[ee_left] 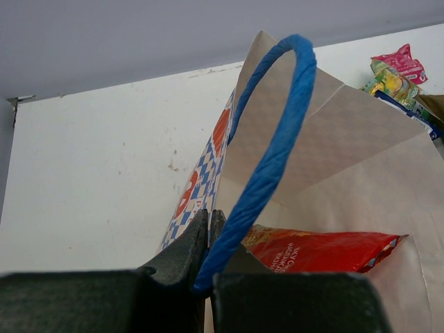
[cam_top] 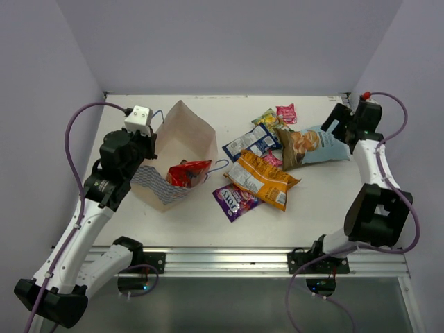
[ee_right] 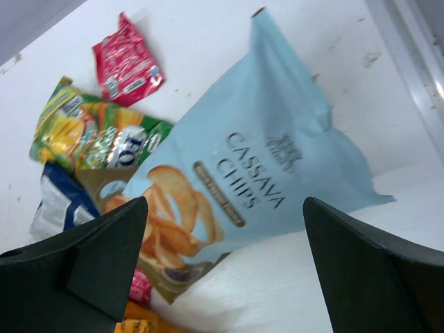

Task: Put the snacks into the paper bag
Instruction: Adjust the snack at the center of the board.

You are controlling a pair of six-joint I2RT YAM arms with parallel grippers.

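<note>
The paper bag (cam_top: 182, 128) stands open at the table's left, and a red cookie bag (cam_top: 188, 172) lies inside it. My left gripper (cam_top: 148, 143) is shut on the bag's left rim. In the left wrist view the jaws (ee_left: 208, 223) pinch the bag wall (ee_left: 333, 139) beside its blue cord handle (ee_left: 277, 139), with the red bag (ee_left: 319, 250) below. The light-blue bag (cam_top: 316, 144) (ee_right: 277, 139) lies at the right, and my right gripper (cam_top: 334, 125) (ee_right: 223, 201) hangs open just above it, holding nothing. An orange chip bag (cam_top: 262, 179) and a purple pack (cam_top: 236, 201) lie mid-table.
A pink pack (cam_top: 286, 113) (ee_right: 127, 61), a yellow-green pack (cam_top: 267, 119) (ee_right: 76, 132) and a blue-and-white pack (cam_top: 251, 141) lie behind the pile. The bag's second blue handle (cam_top: 220, 166) hangs toward the snacks. A metal rail (cam_top: 229, 258) runs along the near edge.
</note>
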